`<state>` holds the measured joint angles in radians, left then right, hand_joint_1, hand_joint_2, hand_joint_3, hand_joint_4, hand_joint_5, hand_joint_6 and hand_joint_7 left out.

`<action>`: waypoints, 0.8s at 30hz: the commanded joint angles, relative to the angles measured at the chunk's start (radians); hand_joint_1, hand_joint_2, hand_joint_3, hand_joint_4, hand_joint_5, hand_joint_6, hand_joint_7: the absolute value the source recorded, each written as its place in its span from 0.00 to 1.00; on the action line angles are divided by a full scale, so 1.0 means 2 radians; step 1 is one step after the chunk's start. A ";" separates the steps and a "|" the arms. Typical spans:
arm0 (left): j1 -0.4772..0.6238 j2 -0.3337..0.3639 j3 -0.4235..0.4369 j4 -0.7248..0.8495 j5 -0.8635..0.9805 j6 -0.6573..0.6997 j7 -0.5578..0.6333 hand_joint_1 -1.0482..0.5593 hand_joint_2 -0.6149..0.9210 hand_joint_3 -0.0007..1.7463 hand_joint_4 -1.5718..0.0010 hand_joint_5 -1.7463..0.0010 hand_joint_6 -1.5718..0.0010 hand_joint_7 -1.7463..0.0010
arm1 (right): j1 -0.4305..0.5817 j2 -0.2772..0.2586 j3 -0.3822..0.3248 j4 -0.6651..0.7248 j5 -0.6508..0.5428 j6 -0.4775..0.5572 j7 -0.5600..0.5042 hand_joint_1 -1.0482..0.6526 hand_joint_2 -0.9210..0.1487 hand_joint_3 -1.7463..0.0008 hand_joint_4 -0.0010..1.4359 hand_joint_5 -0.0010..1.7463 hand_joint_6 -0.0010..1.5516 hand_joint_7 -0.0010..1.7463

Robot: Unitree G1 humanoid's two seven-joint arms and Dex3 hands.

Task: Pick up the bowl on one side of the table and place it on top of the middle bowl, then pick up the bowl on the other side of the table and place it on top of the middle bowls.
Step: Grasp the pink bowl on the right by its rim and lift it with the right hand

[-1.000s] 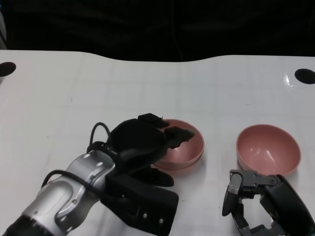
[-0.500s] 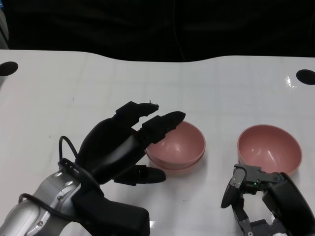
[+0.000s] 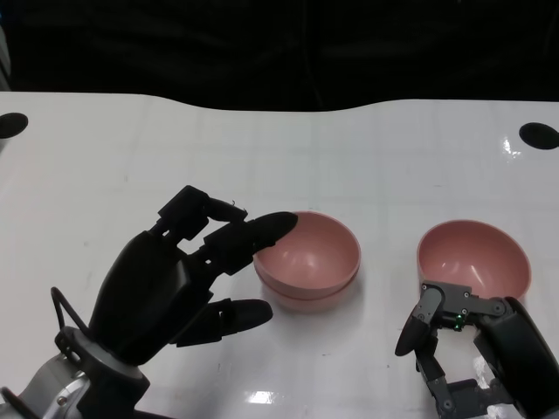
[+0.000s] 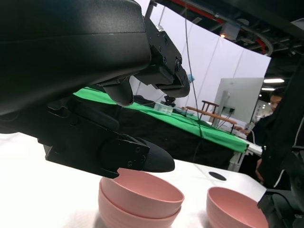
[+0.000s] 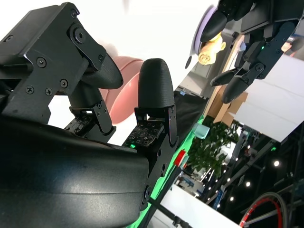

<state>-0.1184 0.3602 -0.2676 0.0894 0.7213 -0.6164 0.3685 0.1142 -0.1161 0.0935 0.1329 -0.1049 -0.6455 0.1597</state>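
Two pink bowls sit nested in a stack [image 3: 310,256] at the middle of the white table [image 3: 262,148]; the left wrist view shows the same stack [image 4: 140,198] with one rim above the other. My left hand [image 3: 188,271] hovers just left of the stack, fingers spread and holding nothing, one fingertip [image 3: 272,227] over the stack's far-left rim. A single pink bowl [image 3: 473,259] stands to the right, also seen as the bowl [image 4: 235,213] in the left wrist view. My right hand [image 3: 458,349] is just in front of that bowl, fingers apart and holding nothing. A pink bowl [image 5: 124,92] shows behind its fingers [image 5: 154,92].
Black round holes mark the table's far left corner [image 3: 10,124] and far right corner [image 3: 538,135]. The table's far edge curves against a dark background. Bare white tabletop lies left of and beyond the bowls.
My left hand has let go at the stack's rim, partly closed its fingers and drawn back toward the lower left. The right hand has barely shifted.
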 commanded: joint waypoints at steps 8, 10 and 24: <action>0.134 -0.031 0.075 -0.020 -0.092 -0.108 0.075 0.65 0.64 0.64 0.58 0.22 0.55 0.44 | -0.001 -0.006 0.001 0.006 -0.003 -0.009 -0.002 0.63 0.67 0.11 0.60 0.93 0.54 0.75; 0.139 -0.039 0.080 -0.017 -0.109 -0.121 0.066 0.66 0.60 0.70 0.56 0.23 0.54 0.43 | -0.001 -0.005 0.003 0.008 0.004 -0.009 0.003 0.64 0.67 0.12 0.60 0.93 0.54 0.75; 0.199 -0.095 0.070 -0.056 -0.295 -0.067 -0.069 0.67 0.71 0.69 0.50 0.15 0.49 0.35 | -0.001 -0.005 0.006 0.007 0.010 -0.010 0.005 0.65 0.66 0.11 0.58 0.94 0.53 0.75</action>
<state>0.2615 0.1746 -0.1236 -0.0033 0.1741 -0.7729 0.2615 0.1131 -0.1159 0.1149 0.1425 -0.0940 -0.6582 0.1717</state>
